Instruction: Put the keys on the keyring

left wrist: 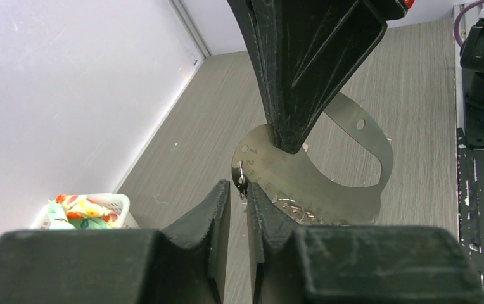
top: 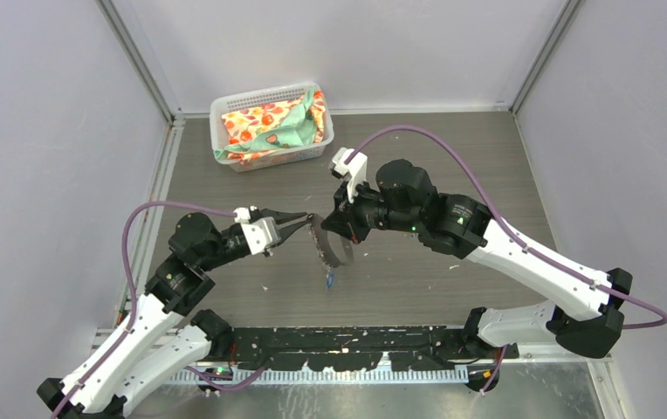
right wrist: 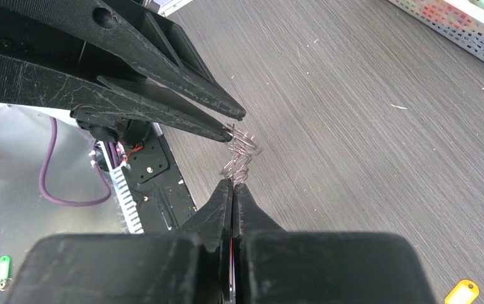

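The right gripper point(right wrist: 233, 185) is clamped flat on the keyring point(left wrist: 290, 180), fingers pressed together on the thin metal, holding it up off the table point(right wrist: 366, 126) with its fringe of wire loops point(right wrist: 242, 151) jutting just past the fingertips. The left gripper point(left wrist: 241, 190) comes in opposite, tip to tip with the right one. Its jaws stand at a narrow gap, and a tiny wire ring point(left wrist: 242, 177) at the plate's edge sits right between its fingertips. Whether it is actually pinching that ring or only bracketing it cannot be told from these views.

Progress looks like about halfway. The blue key point(top: 330, 280) shows just below the held plate, under both grippers, and seems to dangle from it rather than lie on the table, so that one is probably on. The yellow key point(right wrist: 461, 292) is not: it lies on the table off to the side of the right gripper, well apart from both hands, with nothing touching it.

What is left, then, is to settle the work at the tiny ring, fetch the yellow key and thread it onto the keyring.
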`<state>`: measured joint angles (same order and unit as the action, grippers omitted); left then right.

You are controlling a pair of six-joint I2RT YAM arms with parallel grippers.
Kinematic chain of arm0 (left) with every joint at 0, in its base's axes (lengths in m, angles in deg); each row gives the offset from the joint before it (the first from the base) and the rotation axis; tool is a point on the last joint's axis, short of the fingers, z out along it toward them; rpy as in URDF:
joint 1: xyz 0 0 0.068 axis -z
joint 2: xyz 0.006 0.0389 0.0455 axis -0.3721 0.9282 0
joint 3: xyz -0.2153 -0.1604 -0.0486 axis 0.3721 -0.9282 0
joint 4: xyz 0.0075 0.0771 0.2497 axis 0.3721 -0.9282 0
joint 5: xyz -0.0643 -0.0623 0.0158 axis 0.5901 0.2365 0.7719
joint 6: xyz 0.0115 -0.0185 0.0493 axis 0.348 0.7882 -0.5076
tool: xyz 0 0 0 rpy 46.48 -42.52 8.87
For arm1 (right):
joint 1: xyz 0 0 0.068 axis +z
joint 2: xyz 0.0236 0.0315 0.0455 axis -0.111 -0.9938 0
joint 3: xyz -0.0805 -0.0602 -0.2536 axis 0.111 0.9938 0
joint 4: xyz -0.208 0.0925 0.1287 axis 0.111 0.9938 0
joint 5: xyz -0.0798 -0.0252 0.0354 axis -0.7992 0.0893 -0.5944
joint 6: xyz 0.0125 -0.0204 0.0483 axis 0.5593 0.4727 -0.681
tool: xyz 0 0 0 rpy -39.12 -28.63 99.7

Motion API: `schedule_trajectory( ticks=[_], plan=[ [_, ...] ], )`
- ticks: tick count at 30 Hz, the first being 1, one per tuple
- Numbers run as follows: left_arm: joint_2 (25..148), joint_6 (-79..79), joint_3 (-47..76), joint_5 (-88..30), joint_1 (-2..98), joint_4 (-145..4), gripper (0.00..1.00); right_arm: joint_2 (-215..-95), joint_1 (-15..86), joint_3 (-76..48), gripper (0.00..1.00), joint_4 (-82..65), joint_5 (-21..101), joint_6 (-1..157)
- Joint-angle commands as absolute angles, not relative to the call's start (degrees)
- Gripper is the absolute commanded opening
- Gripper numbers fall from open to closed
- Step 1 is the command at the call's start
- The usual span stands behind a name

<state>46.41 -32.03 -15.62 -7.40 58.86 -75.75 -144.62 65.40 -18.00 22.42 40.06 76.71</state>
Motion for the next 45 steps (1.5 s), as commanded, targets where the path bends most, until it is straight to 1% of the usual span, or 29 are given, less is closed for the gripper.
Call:
schedule_trajectory(
  ticks=[1, 5, 6, 20, 22, 25, 26, 27, 30, 35, 36, 38, 45],
  plan=[
    [46.39, -31.68, -13.75, -6.49, 58.86, -73.91, 0.15, -142.84, 65.50, -18.33, 0.01, 19.66, 41.59, 76.06],
    [46.34, -32.52, -13.31, -6.35, 58.93, -74.15, 0.02, -143.21, 65.50, -18.36, 0.01, 20.10, 41.89, 76.23],
    [46.30, -32.71, -13.22, -6.24, 58.92, -74.26, 0.01, -143.18, 65.48, -18.32, 0.01, 20.14, 42.04, 76.18],
    [44.80, -38.58, -11.72, -1.64, 58.92, -77.38, 0.00, -142.95, 65.26, -17.64, 0.01, 20.27, 43.75, 76.13],
    [44.25, -40.70, -11.77, -0.64, 58.87, -77.12, 0.01, -141.77, 64.61, -16.32, 0.07, 18.38, 46.25, 75.35],
    [42.97, -45.98, -12.52, 3.73, 58.89, -76.99, 0.01, -140.19, 62.90, -13.64, 0.30, 13.15, 51.85, 72.71],
    [42.39, -48.23, -13.28, 5.53, 58.88, -77.14, 0.01, -139.81, 62.29, -13.04, 0.36, 11.11, 53.68, 71.86],
    [41.89, -51.05, -13.57, 7.13, 58.94, -77.65, 0.01, -139.66, 61.79, -12.76, 0.41, 10.55, 54.47, 71.38],
    [40.98, -57.53, -13.83, 10.41, 58.93, -81.78, 0.01, -140.06, 60.35, -13.70, 0.42, 11.51, 56.40, 71.14],
    [40.78, -55.08, -13.96, 10.04, 58.98, -82.80, 0.01, -140.63, 59.97, -13.79, 0.36, 12.37, 58.13, 70.76],
    [40.70, -54.87, -14.05, 9.99, 58.89, -82.83, 0.01, -140.55, 59.94, -13.52, 0.36, 12.29, 58.29, 70.72],
    [40.44, -54.68, -14.07, 10.00, 58.97, -82.79, 0.00, -140.18, 59.99, -13.29, 0.40, 12.63, 58.98, 71.30],
    [40.26, -53.86, -13.88, 12.24, 58.97, -82.83, 0.00, -138.05, 59.99, -15.47, 0.43, 15.19, 63.94, 77.92]
  ],
)
